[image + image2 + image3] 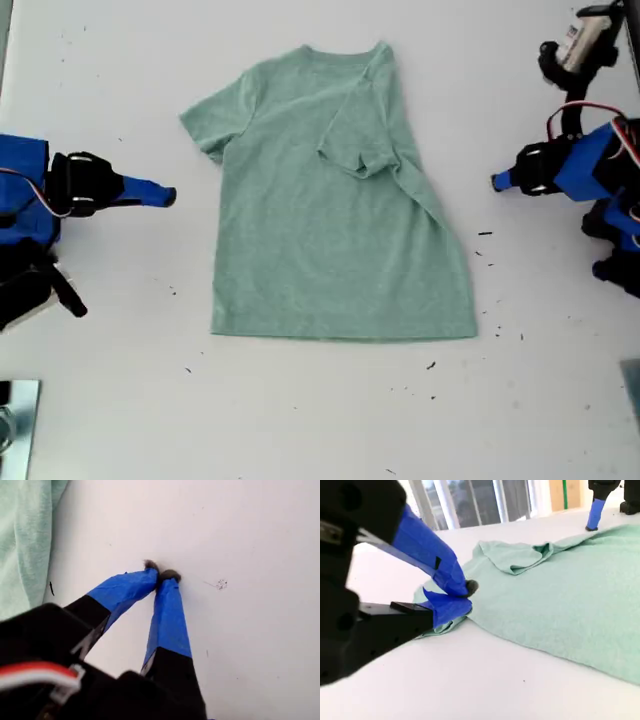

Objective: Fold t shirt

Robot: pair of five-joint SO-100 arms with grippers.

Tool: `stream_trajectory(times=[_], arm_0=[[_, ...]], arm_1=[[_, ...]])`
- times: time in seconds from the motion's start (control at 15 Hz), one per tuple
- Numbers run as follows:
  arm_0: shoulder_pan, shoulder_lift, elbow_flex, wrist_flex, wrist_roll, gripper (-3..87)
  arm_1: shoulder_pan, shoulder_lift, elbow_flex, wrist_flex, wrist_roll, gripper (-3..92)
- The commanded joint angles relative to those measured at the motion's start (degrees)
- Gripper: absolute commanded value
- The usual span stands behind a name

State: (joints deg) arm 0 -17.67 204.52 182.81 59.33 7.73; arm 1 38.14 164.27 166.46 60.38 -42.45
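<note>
T shirt (330, 250) lies flat on the desk (300, 420), one sleeve folded inward. My first gripper (497, 182) and my second gripper (168, 196) flank it, fingers pressed together, holding nothing.

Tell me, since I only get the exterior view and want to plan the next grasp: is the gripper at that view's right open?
Observer: No. The first wrist view shows my first gripper shut, tips together over bare table, holding nothing.
Operator: And the other one?
Observer: My second gripper looks shut too, low beside the t shirt's near sleeve, with no cloth between its tips that I can see.
</note>
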Motion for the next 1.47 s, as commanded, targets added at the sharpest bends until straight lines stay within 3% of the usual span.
stream_trajectory(times=[0.0,0.13,0.27,0.4,0.6,0.73,0.8,0.93,1.33,1.4], arm_0=[[-3.5,-25.6,-23.6,1.0,-0.9,-0.3],[-10.9,-60.6,-61.9,18.7,11.0,-0.3],[-20.4,-81.7,-83.8,27.9,24.7,-0.3],[-25.9,-96.1,-91.3,28.8,32.8,-0.3],[-27.1,-102.4,-95.9,29.2,34.2,-0.1],[-28.6,-101.5,-95.9,29.7,34.6,25.3],[-28.7,-101.4,-96.0,29.8,35.1,28.1],[-29.8,-102.7,-94.5,28.7,35.3,28.5],[-35.9,-117.2,-75.9,5.1,37.0,27.8],[-35.9,-121.7,-75.1,1.4,37.1,24.4]], arm_1=[[0.6,-4.0,-1.1,-1.7,1.0,2.5],[0.4,-3.7,-1.1,-1.8,1.1,2.5],[0.3,-3.6,-1.0,-1.8,0.9,2.5],[0.2,-2.7,-0.6,-1.9,1.0,2.5],[-0.1,1.4,0.8,-1.0,1.1,2.5],[-0.2,4.0,1.6,-0.3,1.1,2.5],[-0.2,5.0,1.9,0.1,1.1,2.5],[-0.2,6.1,2.2,0.4,1.1,2.5],[-0.5,7.9,2.6,1.1,1.1,2.5],[-0.6,8.4,2.8,1.2,1.1,2.5]])
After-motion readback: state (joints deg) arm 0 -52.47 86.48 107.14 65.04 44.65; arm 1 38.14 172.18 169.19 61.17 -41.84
